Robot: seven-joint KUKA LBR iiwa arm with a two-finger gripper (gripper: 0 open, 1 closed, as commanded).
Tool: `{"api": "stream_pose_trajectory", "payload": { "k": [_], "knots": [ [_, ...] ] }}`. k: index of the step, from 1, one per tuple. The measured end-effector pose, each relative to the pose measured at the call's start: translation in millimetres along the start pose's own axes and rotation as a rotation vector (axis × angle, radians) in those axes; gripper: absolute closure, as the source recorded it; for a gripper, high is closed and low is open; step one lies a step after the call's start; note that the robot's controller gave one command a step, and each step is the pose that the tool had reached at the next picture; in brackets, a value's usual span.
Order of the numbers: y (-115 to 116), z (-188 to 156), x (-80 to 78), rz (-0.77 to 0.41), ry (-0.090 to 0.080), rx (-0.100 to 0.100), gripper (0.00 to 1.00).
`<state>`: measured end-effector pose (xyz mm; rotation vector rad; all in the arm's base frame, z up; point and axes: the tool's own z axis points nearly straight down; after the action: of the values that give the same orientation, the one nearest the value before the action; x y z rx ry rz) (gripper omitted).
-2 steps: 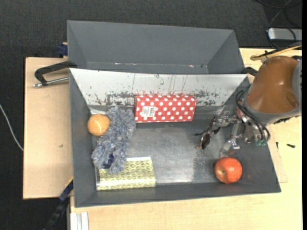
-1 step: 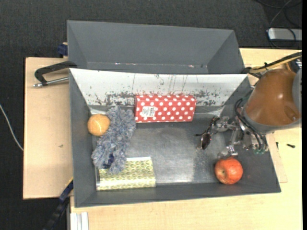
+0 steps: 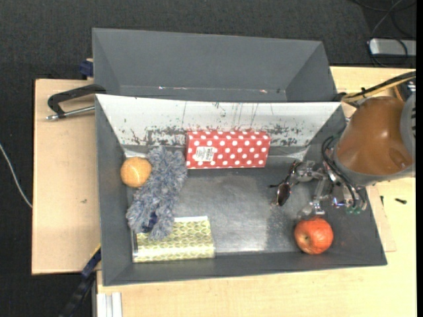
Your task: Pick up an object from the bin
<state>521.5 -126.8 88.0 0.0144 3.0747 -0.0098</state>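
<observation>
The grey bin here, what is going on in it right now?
A robot arm reaches in from the right. Its gripper is closed on a pair of sunglasses; it hangs at the right side of the bin, just beside a red apple. A red dotted box, an orange ball, a grey fluffy cloth and a patterned flat box lie apart from it.

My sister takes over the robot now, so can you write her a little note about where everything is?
Gripper: fingers closed, a pair of sunglasses between them, on the right side of the bin.
Nearest thing: red apple, front right corner, just in front of the gripper.
Others: red box with white dots at the far wall; orange ball, grey fluffy duster and yellow patterned packet on the left.
Done: sunglasses gripped.
Left: lift the sunglasses out.
</observation>
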Motion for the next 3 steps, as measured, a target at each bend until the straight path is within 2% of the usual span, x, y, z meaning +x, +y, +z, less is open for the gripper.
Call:
{"api": "stream_pose_trajectory", "payload": {
  "k": [1,2,3],
  "knots": [
    [3,2,-1.3,0.011,0.006,0.0,0.0],
    [10,-5,-42.3,-0.145,0.053,-0.008,0.0],
    [56,7,-21.0,-0.045,0.063,-0.007,1.0]
  ]
}}
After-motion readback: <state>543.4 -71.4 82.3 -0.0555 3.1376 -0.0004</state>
